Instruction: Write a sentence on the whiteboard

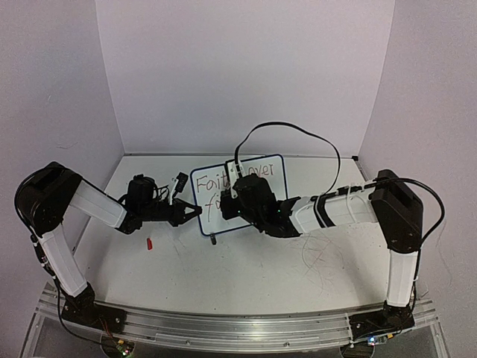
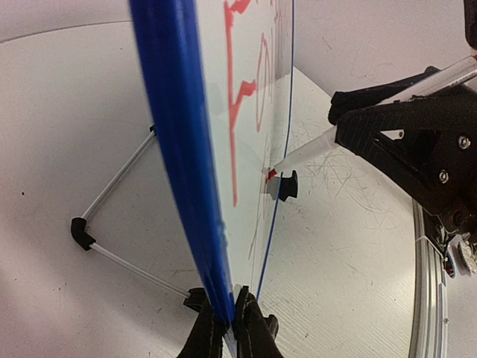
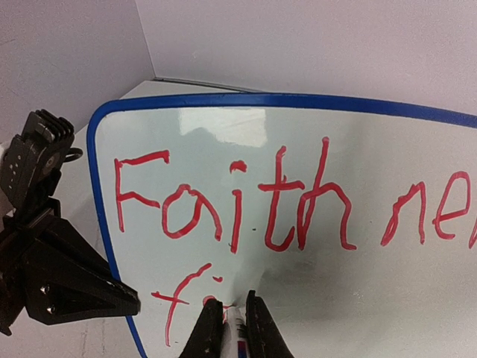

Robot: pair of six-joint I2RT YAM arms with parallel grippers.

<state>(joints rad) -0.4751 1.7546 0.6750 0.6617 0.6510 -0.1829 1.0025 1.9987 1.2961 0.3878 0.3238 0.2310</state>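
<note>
Clearly, with the left gripper pinching the whiteboard's left edge near the table's far edge and the right gripper pinching the red marker at the sentence's second line, too hard a push could twist the board and skew the strokes.

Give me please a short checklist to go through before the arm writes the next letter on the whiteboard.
1. Grip of left gripper on whiteboard edge: ok, shut.
2. Grip of right gripper on marker: ok, shut.
3. Marker tip on the board surface: ok.
4. First line of the sentence readable: ok.
5. Second line finished: not ok, only its start is written.
6. Black foot flat on the table: cannot tell.
</note>
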